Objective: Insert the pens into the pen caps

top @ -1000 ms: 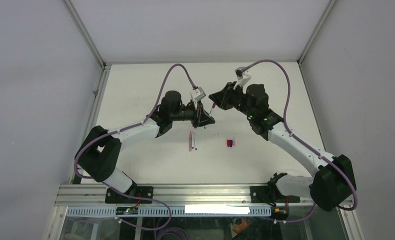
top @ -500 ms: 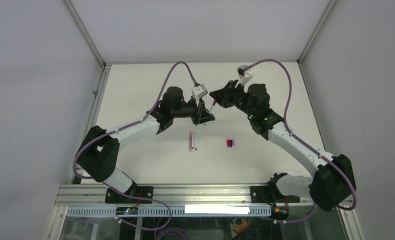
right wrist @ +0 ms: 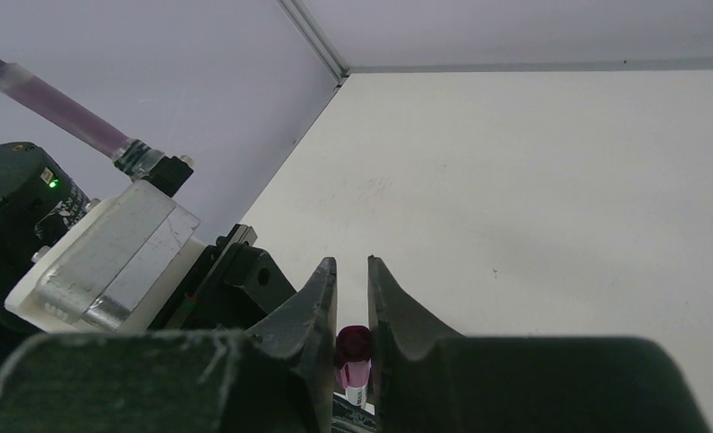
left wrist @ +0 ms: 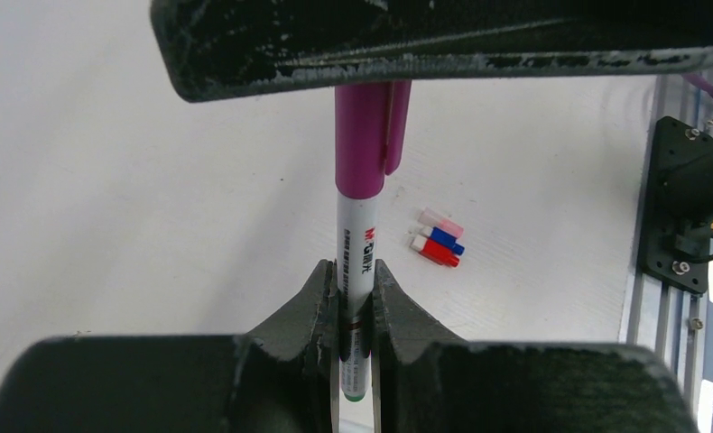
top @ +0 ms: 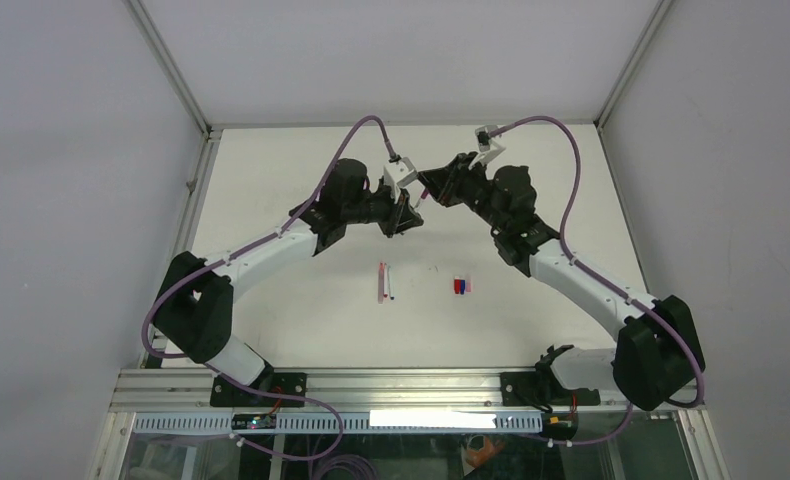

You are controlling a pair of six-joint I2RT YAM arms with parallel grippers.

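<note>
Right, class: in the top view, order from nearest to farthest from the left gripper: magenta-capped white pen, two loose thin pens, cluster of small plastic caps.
1. Magenta-capped white pen: clamped in the left gripper.
2. Two loose thin pens: on the table, toward the bases.
3. Cluster of small plastic caps: on the table, right of those pens.
</note>
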